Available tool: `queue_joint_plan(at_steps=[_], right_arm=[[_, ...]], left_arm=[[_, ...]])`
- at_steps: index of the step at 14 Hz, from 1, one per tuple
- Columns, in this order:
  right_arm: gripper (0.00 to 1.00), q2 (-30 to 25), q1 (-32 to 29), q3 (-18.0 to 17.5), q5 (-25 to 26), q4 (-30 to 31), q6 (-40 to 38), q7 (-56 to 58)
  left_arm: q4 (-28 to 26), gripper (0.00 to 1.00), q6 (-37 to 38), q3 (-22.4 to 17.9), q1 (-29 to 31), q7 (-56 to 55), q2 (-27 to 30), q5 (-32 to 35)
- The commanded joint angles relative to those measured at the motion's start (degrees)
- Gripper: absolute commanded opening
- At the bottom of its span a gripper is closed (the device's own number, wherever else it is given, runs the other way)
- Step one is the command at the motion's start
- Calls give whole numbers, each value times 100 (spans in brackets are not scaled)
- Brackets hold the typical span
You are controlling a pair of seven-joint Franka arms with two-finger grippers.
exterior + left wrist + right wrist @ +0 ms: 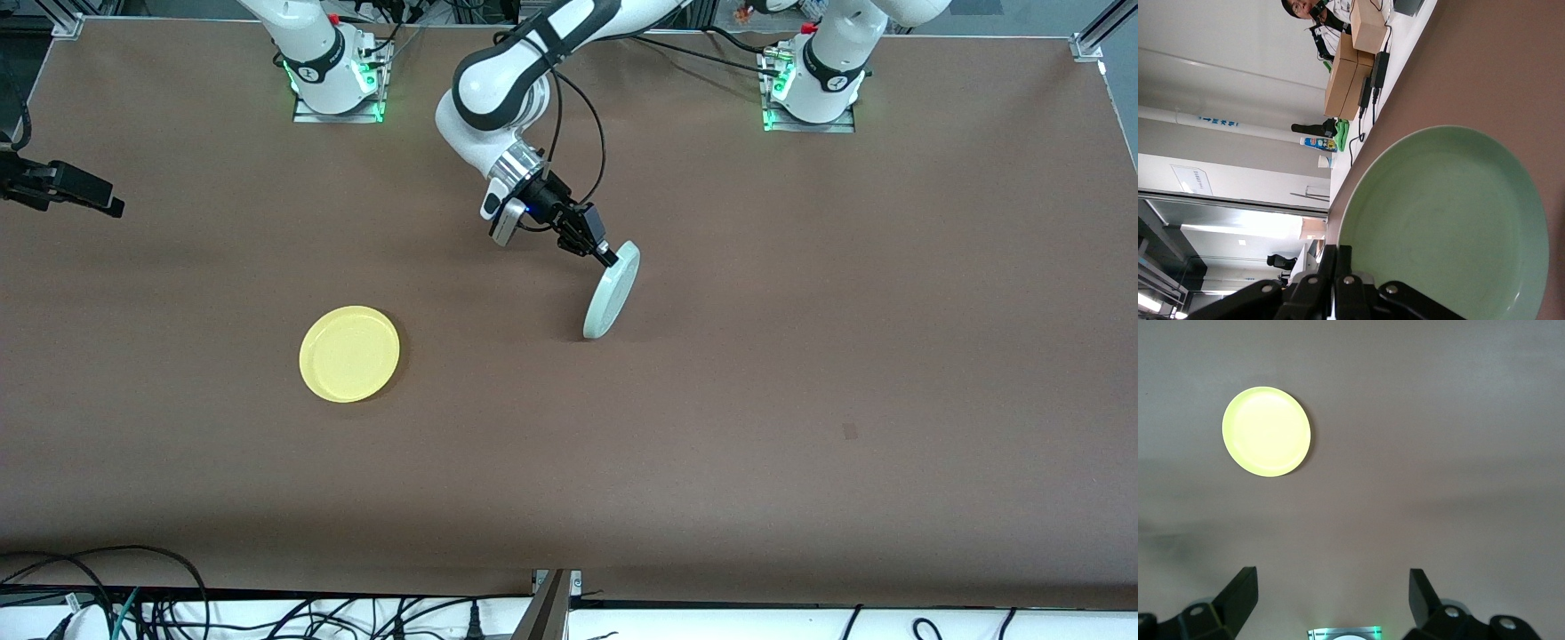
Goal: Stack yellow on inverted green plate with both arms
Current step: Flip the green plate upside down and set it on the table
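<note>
The round bright yellow plastic plate (349, 354) looks smooth and a bit shiny. The round pale green plastic plate (612, 291) looks smooth with a soft shine. The flat brown surface (800, 356) looks dull, like paper

A brown table (800, 400) with black cables (133, 596) along its near edge, cardboard boxes (1350, 73) nearby.

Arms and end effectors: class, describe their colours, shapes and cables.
Both arms are glossy white with black joint bands and trailing black cables; their bases glow green. The left end effector and right end effector are black, with two tapered fingers.
</note>
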State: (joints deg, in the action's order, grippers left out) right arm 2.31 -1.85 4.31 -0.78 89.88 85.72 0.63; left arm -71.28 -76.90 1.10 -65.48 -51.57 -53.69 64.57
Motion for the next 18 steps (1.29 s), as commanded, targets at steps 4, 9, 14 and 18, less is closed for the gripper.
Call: queue_joint_plan(at_steps=[4, 9, 14, 18], right_arm=[[100, -2, -26, 0, -63, -32, -38, -28], [100, -11, 0, -18, -63, -32, -47, -28], [100, -11, 0, -18, -63, -41, -47, -28], [100, -11, 9, -27, -63, -32, -47, -28]], left_arm=[[150, 0, 79, -128, -385, -203, -106, 153], [167, 0, 61, -128, -711, -617, -379, 153], [167, 0, -8, -128, -922, -723, -449, 153], [167, 95, -167, -128, -1256, -784, -449, 153]])
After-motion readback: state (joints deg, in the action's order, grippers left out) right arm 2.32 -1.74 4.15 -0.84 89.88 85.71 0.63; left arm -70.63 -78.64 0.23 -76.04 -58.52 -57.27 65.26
